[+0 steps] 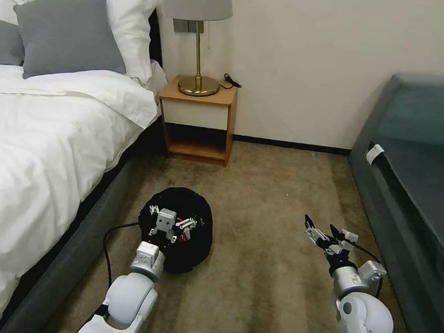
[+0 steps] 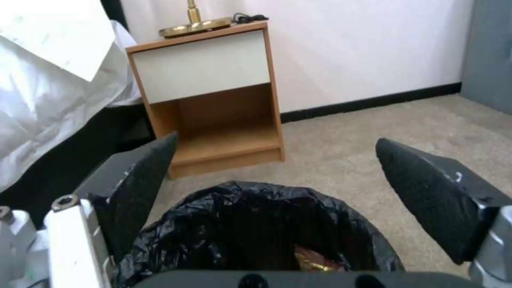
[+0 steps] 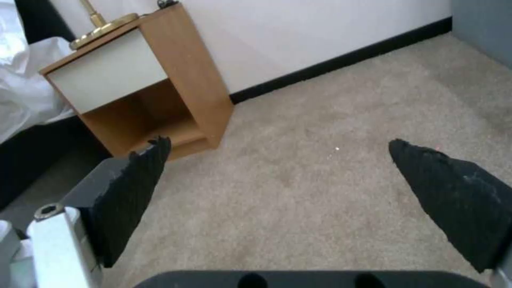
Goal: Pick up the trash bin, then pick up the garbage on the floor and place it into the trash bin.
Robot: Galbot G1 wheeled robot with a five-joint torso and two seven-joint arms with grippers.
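The trash bin [image 1: 199,244], round and lined with a crinkly black bag, stands on the carpet beside the bed. My left gripper [image 1: 171,217] hovers over its mouth, open, fingers spread wide with nothing between them; in the left wrist view the gripper [image 2: 276,141] sits above the bin [image 2: 224,224]. Garbage lies inside the bin: a gold-brown packet [image 2: 315,262] and a red-and-white scrap [image 1: 183,235]. My right gripper [image 1: 320,226] hangs open over bare carpet to the bin's right, and the right wrist view shows the gripper [image 3: 278,142] holding nothing.
A white-sheeted bed [image 1: 46,144] runs along the left. A wooden nightstand [image 1: 199,121] with a brass lamp [image 1: 199,62] stands against the far wall. A dark sofa [image 1: 417,185] lines the right. A black cable [image 1: 108,245] loops beside my left arm.
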